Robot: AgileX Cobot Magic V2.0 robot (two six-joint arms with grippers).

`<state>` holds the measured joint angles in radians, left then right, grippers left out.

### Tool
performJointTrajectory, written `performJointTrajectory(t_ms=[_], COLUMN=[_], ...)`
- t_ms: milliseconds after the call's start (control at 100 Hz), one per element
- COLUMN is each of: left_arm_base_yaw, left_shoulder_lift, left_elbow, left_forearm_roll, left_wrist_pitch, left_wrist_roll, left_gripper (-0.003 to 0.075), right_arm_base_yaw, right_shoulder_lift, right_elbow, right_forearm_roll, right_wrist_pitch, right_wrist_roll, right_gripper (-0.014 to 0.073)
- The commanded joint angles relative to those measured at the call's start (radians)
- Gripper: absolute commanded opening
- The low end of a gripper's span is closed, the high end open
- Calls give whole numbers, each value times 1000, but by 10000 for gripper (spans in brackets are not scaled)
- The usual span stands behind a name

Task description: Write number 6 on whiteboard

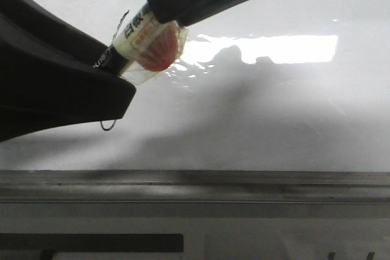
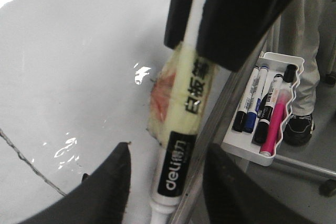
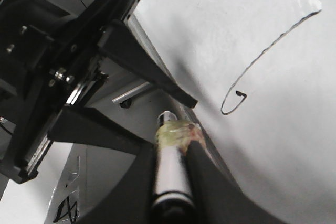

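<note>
We see both arms meet over the whiteboard (image 1: 256, 120) in the front view, the left gripper (image 1: 119, 59) reaching in low from the left and the right gripper (image 1: 159, 5) slanting down from above. Between them lies a marker (image 1: 135, 36), white-barrelled with a black printed band and a wad of yellowish tape with a red patch around its middle. The right fingers (image 3: 202, 174) are clamped on the barrel, as the right wrist view shows. The left fingers (image 2: 105, 192) stand spread to either side of the marker's black end, and we cannot tell whether they touch it.

Only the right wrist view gives the number 6 (image 3: 262, 56) nearly whole (a long thin slanted stroke curling into a small hook at its foot); the front view offers just a small curl (image 1: 108, 126) under the left arm and a stroke end above the marker. The left wrist view alone shows a white tray (image 2: 268, 108) of markers off the board's edge, black, blue and pink, and beyond it a person's legs (image 2: 310, 77) and dark shoe on the floor.

The board is glossy, with a bright rectangular glare patch (image 1: 286, 49), and a grey metal ledge (image 1: 195, 187) runs along its near edge.
</note>
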<state>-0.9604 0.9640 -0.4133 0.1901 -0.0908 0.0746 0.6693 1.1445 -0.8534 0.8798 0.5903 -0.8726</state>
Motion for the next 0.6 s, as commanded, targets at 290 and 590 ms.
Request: performJointTrajectory(t_ms=[290,590], left_arm_base_yaw=[-6,-6], left_shoulder_lift=[-8,-8], left_elbow=[-37,-37], left_forearm_roll=[-4,-14], left_wrist_pitch=[-64,-55], left_wrist_roll=[-3,-3], left_gripper=[-19,-19], right_arm_base_yaw=[1,1], right_shoulder_lift=[-23,-23], right_elbow=[-29,-29], right_forearm_roll=[27,27], right_wrist_pitch=[7,-7], right_wrist_roll=[-13,-13], right_gripper=[-50,300])
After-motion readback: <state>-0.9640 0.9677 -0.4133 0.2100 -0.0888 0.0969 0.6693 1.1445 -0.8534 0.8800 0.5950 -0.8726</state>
